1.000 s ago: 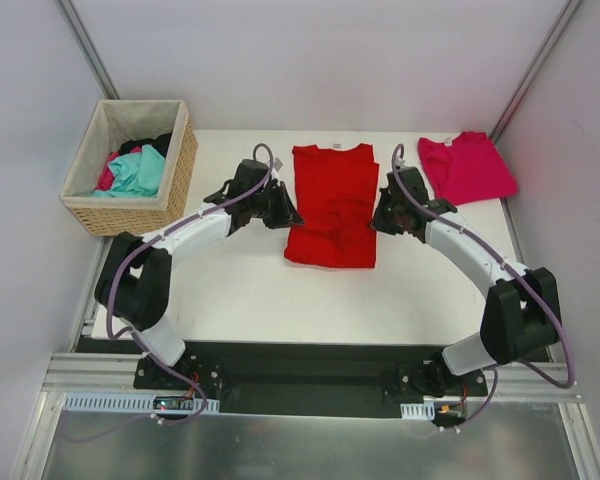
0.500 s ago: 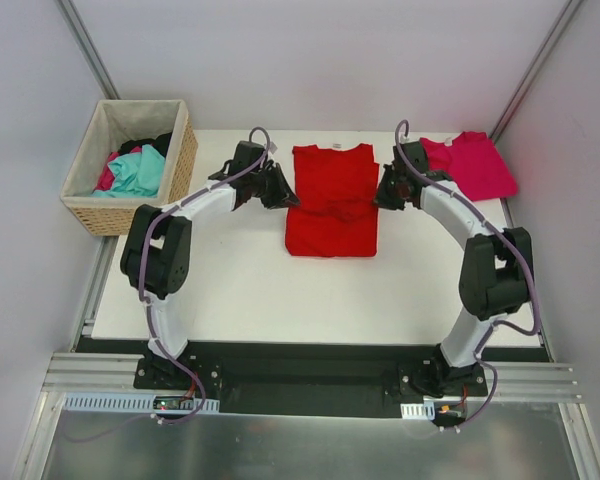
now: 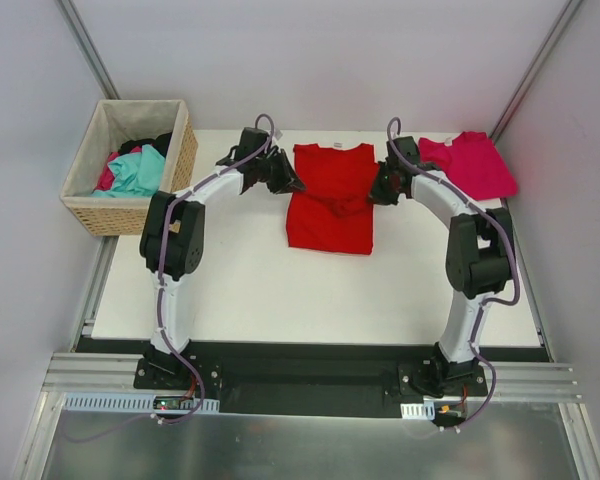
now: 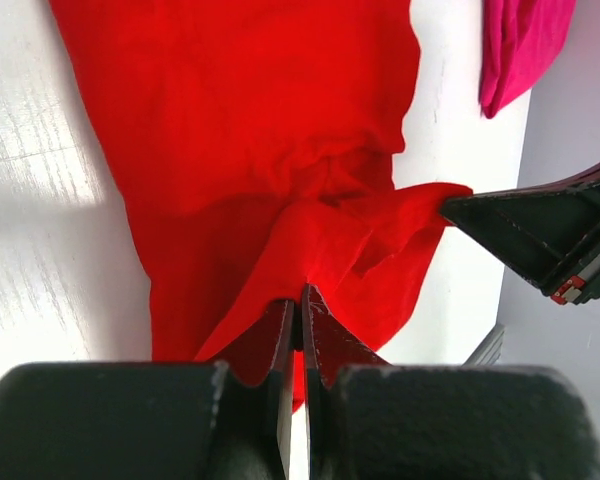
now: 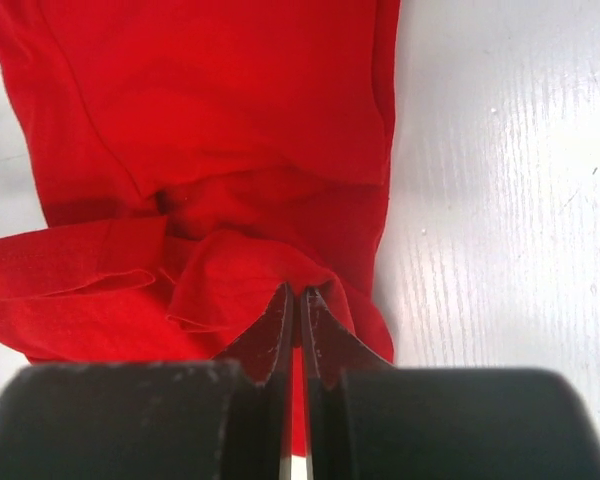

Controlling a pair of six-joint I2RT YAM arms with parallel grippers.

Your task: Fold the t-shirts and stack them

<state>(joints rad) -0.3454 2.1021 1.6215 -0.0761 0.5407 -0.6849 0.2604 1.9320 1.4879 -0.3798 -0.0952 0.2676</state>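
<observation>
basket (image 3: 115,218): is sitting off the desk's (image 3: 280,290) far left corner, holding teal cloth (image 3: 140,172) plus pink and dark pieces; cannot tell whether these belong to the job.

left jaws: are pressing together on a raised fold of the red t-shirt (image 3: 330,215), at its left edge about halfway up; the left wrist view is showing red cloth (image 4: 250,120) pinched between the tips.

red t-shirt: is lying at the desk's far centre, collar toward the back, sides looking already turned in to a narrow rectangle; the middle is bunching up between the two grips.

right jaws: are pinching the matching fold at the shirt's right edge, closed tight on red cloth (image 5: 210,110).

pink t-shirt (image 3: 475,165): is resting at the far right corner, well apart from the red one, in a compact, roughly squared shape; it looks folded, though I cannot be sure.

progress: judging the hem-to-collar fold of the red shirt to be under way, not yet laid flat.

remaining: finishing that fold, smoothing it, then stacking the two shirts.
</observation>
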